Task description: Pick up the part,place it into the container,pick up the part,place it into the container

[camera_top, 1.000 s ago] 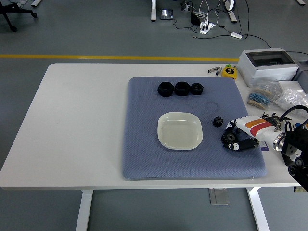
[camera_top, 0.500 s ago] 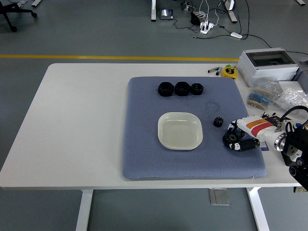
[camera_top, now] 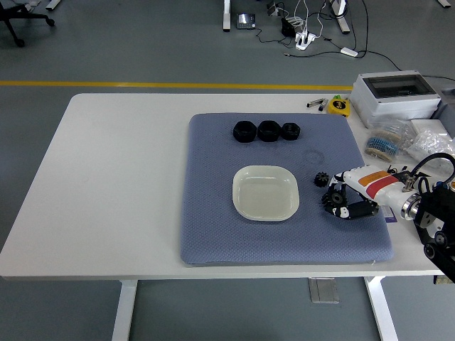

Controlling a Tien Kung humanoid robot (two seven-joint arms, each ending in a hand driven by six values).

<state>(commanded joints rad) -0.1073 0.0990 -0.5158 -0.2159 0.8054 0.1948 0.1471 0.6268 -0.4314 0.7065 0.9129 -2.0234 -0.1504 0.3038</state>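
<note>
Three black ring-shaped parts (camera_top: pixel 268 131) are sitting in a row at the far side of a blue-grey mat (camera_top: pixel 213 213), which is lying on the white desk (camera_top: pixel 106 177) in the head view. A shallow, pale square container (camera_top: pixel 265 192) is resting near the middle of the mat with nothing in it. Just to its right, a small black gear-like part (camera_top: pixel 320 180) is lying on the mat, apart from the container. The right hand (camera_top: pixel 346 199) is coming in from the right edge, its white and orange back turned up and its black fingers (camera_top: pixel 353 209) curling down onto the mat. The fingers are curling around something dark and toothed, seemingly a second gear (camera_top: pixel 334 199), though the grip is too small to tell for certain. The hand is lying just to the right of the loose gear-like part and is not touching it. The left arm is not showing anywhere. At the far right of the desk, off the mat, a grey box with a clear lid (camera_top: pixel 395 96) is standing, with clear plastic bags (camera_top: pixel 412 142) lying near it and a small yellow tape measure (camera_top: pixel 339 106) lying to its left.
</note>
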